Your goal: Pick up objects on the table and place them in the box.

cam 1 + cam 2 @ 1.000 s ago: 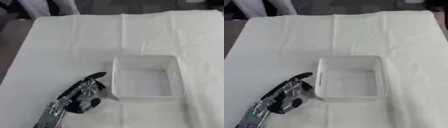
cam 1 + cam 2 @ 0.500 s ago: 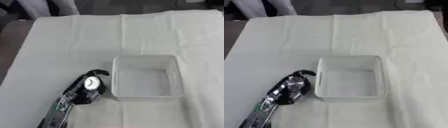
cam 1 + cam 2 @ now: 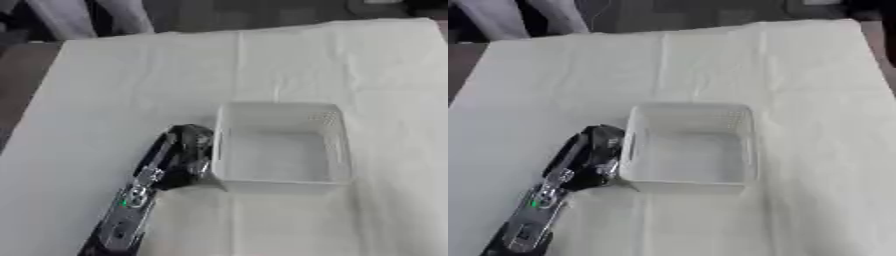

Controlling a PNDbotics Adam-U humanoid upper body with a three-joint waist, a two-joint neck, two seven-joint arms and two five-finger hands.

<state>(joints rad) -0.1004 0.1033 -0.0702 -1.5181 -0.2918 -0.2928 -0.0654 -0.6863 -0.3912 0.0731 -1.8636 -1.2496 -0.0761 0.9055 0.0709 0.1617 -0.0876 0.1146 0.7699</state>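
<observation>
A white box (image 3: 280, 147) sits on the counter (image 3: 122, 90), which is covered with a pale cloth creased down the middle. The box is open-topped, with perforated walls, and nothing shows inside it; its floor looks bare white.

The left arm (image 3: 127, 215) comes in from the lower left corner, silver along the forearm with a small green light on it. The left hand (image 3: 182, 157) is black and lies just beside the box's left wall, near its front corner, touching or almost touching the wall. The hand appears bunched, fingers curled in, but whether it holds anything cannot be told: the dark shape hides whatever may be inside it. No loose object shows on the cloth around the box.

The right hand is in neither view.

At the far edge of the counter, pale fabric (image 3: 83, 17) of someone standing there shows at the upper left, well apart from the box and the hand.
</observation>
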